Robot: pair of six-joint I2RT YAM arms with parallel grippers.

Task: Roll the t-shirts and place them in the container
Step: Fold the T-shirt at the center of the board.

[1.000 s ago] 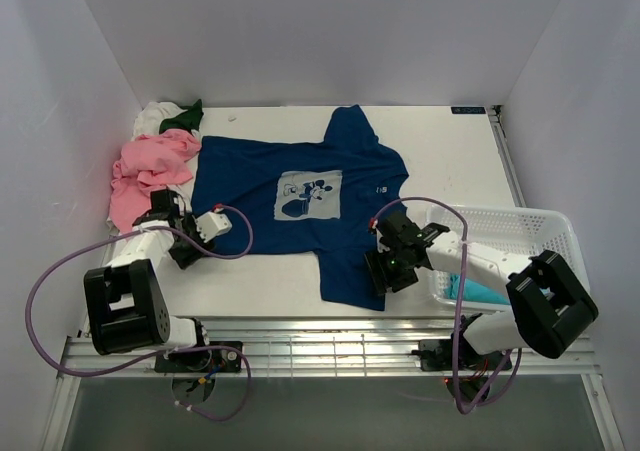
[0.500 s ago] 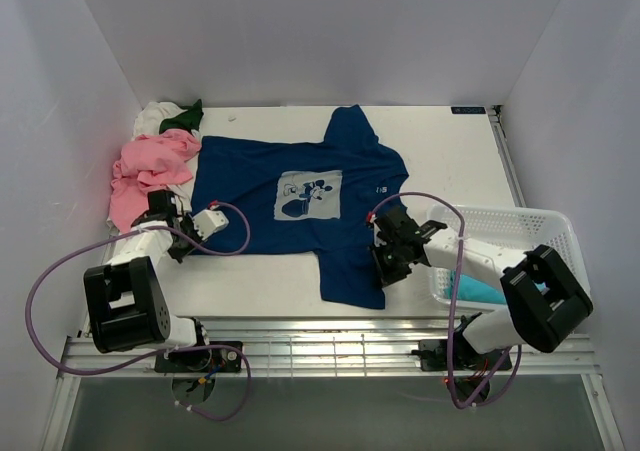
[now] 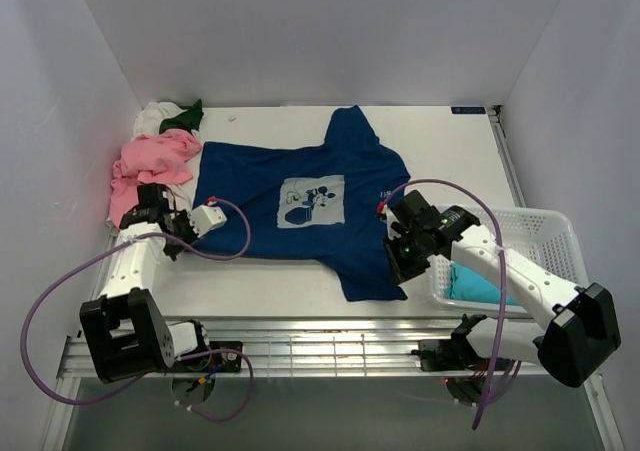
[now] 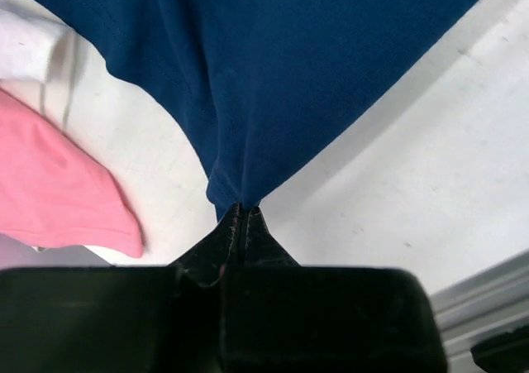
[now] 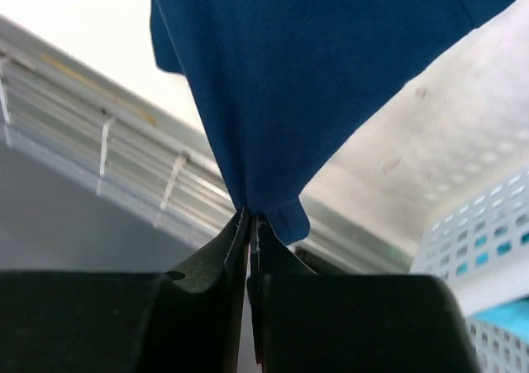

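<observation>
The dark blue t-shirt [image 3: 300, 196] lies spread on the middle of the desk [image 3: 440, 141], with its pale print facing up. The left arm [image 3: 130, 261] reaches forward from its base along the left side and bends at the wrist toward the shirt. The left end effector [image 4: 244, 212] is closed on the near left corner of the shirt, and the cloth is pulled into a point. The right arm [image 3: 510, 271] stretches to the left, past the near corner of the white basket [image 3: 530, 221]. The right end effector [image 5: 250, 217] is closed on the near right corner of the same shirt, just above the desk edge. A pink t-shirt [image 3: 150, 166] lies just beside the left arm, and a teal t-shirt [image 3: 480, 286] lies in the basket.
</observation>
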